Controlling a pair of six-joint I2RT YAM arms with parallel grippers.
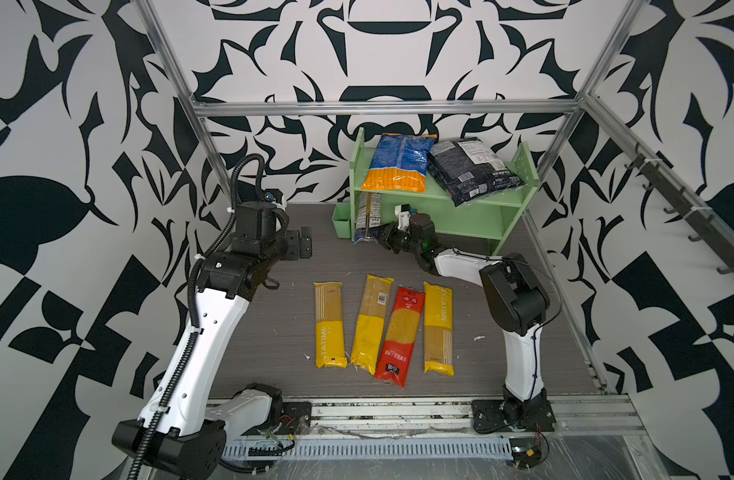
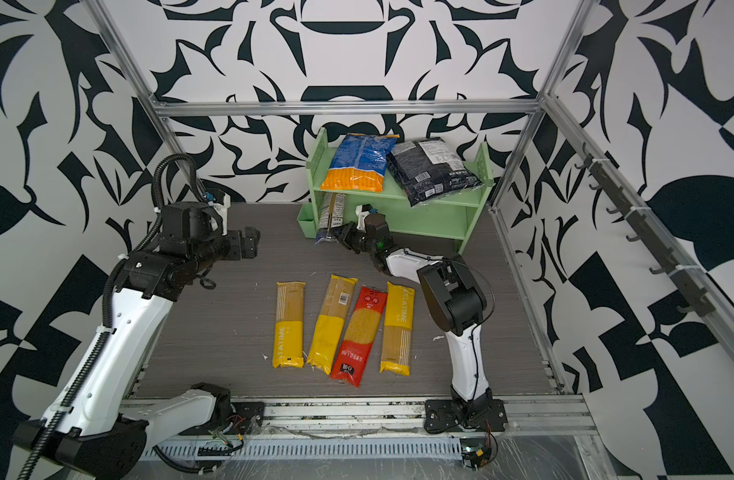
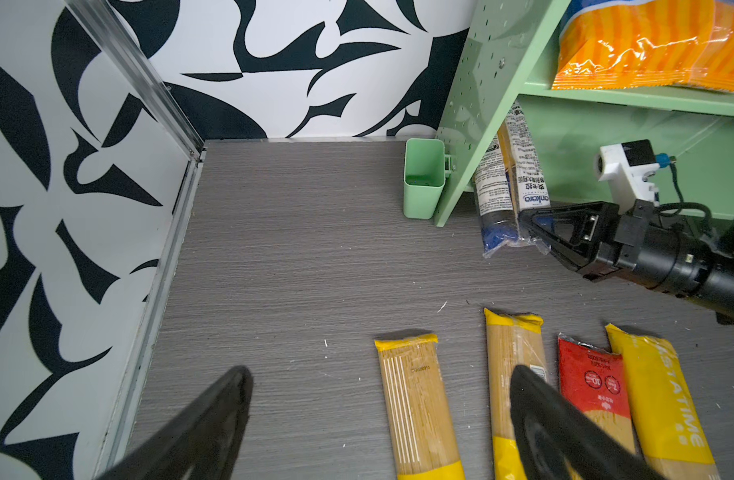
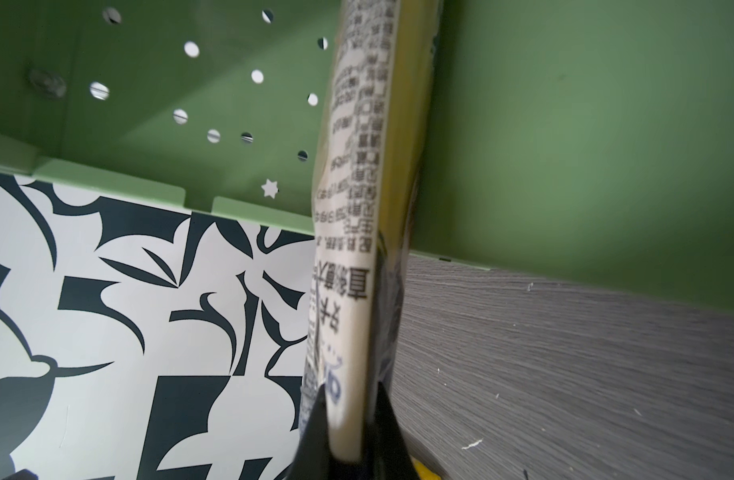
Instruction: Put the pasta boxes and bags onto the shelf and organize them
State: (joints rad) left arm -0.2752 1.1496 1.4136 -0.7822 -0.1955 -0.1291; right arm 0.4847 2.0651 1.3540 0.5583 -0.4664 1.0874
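The light green shelf (image 1: 440, 199) stands at the back, with a blue-and-orange bag (image 1: 400, 162) and a black bag (image 1: 473, 172) on its top tier. My right gripper (image 1: 378, 237) is shut on the near end of a navy-clear spaghetti pack (image 4: 357, 208). That pack reaches into the lower tier beside the hole-dotted left panel. Three yellow packs (image 1: 328, 324) (image 1: 371, 324) (image 1: 438, 328) and a red pack (image 1: 400, 336) lie side by side on the table. My left gripper (image 3: 382, 374) hangs open and empty above the table, left of the shelf.
A small green cup (image 1: 341, 218) hangs on the shelf's left side, just beside the held pack. Aluminium frame posts (image 1: 216, 158) and patterned walls close in the table on three sides. A rail of black hooks (image 1: 689, 216) runs along the right wall.
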